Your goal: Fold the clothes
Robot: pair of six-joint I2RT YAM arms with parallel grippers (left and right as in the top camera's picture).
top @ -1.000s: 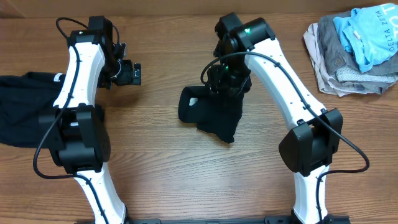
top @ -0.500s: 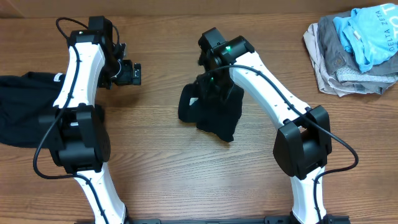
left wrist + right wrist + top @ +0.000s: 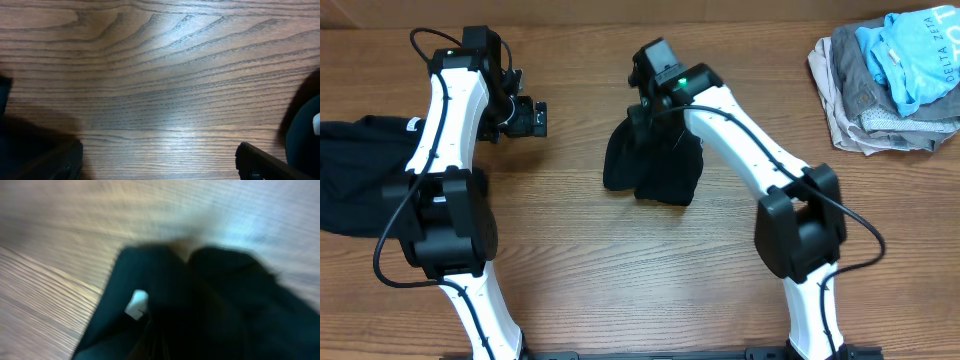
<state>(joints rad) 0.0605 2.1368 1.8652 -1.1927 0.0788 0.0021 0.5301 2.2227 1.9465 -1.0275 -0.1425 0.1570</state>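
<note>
Lying bunched at mid-table, one black shirt [image 3: 655, 170], its upper edge clamped in the closed right gripper [image 3: 643, 115]. Left gripper [image 3: 525, 117]: fingers spread wide over bare table [image 3: 620, 280], holding nothing. Second shirt [image 3: 355, 185], black, heaped at the left edge; pale clothes pile [image 3: 890, 85] at the far right corner.

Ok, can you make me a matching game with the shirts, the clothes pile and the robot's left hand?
1 middle black shirt
2 other black shirt
3 pale clothes pile
4 left gripper

A open above the bare table
B far right corner
C pinched by the right gripper
D far left edge

Pairs: 1-C, 2-D, 3-B, 4-A
</note>
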